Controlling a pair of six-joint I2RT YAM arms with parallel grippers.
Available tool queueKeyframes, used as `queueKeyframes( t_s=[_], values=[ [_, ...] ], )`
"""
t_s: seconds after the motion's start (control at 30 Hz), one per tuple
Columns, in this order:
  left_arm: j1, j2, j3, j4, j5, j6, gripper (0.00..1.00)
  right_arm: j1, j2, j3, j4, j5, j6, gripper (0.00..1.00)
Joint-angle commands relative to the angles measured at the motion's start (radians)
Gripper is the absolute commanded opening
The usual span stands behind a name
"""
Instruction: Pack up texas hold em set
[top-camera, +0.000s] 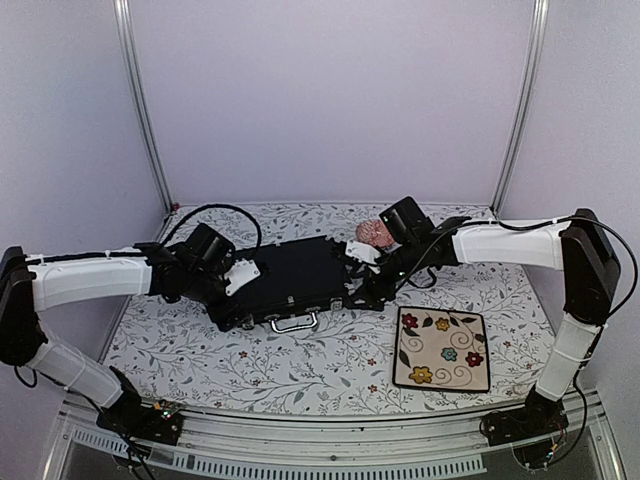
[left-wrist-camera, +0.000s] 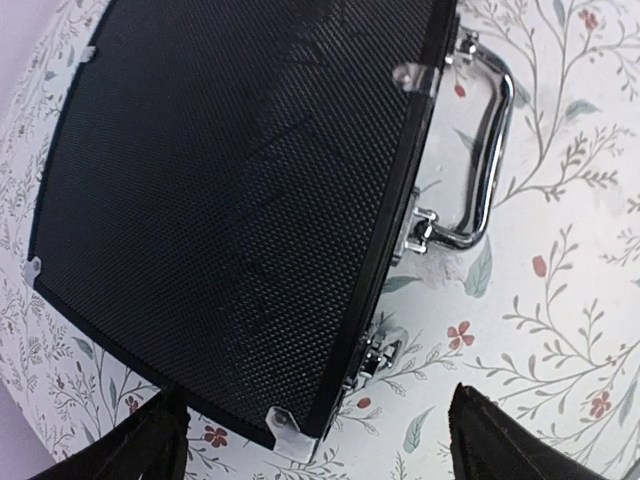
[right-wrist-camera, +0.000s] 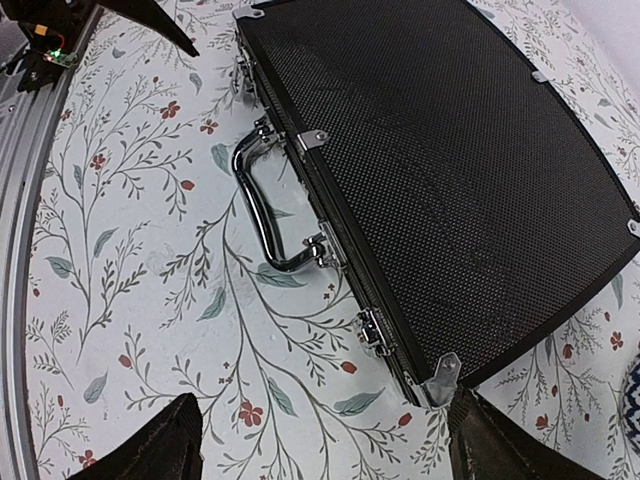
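top view / case: black rectangular case (top-camera: 295, 275), lid shut, flat on the floral table (top-camera: 250, 365) between both arms; silver handle (top-camera: 295, 323) faces the near edge
top view / left gripper (top-camera: 240, 275): at the case's left end, fingers too small to read here
top view / right gripper (top-camera: 362, 262): at the right end (pink bowl (top-camera: 375, 232) just behind it, flowered plate (top-camera: 442, 348) apart, near right)
top view / hidden: contents, lid is shut
left wrist / case: dotted black texture, silver corner caps, one latch (left-wrist-camera: 378, 352) visible; top edge cut off
left wrist / fingers (left-wrist-camera: 150, 445): spread wide either side of the near corner, gripping nothing
right wrist / case: same texture, handle lying flat on the table, latch by the near corner; far end cut off
right wrist / fingers (right-wrist-camera: 490, 440): spread wide, empty, corner just beside one
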Motion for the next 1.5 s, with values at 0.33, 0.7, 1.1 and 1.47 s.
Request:
queueKeyframes(
  t_s=[0.33, 0.7, 1.1, 1.47],
  values=[
    [-0.047, 0.143, -0.046, 0.079, -0.153, 0.154, 0.91, 0.001, -0.008, -0.022, -0.011, -0.044, -0.019, 0.85],
    [-0.058, 0.146, -0.057, 0.081, -0.217, 0.183, 0.90, 0.000, 0.003, -0.023, -0.011, -0.052, -0.022, 0.85],
    [-0.072, 0.204, -0.054, 0.118, -0.288, 0.148, 0.85, 0.001, 0.016, -0.023, -0.013, -0.059, -0.023, 0.85],
    [-0.102, 0.248, -0.062, 0.126, -0.313, 0.090, 0.77, 0.001, 0.020, -0.020, -0.015, -0.064, -0.017, 0.85]
  ],
)
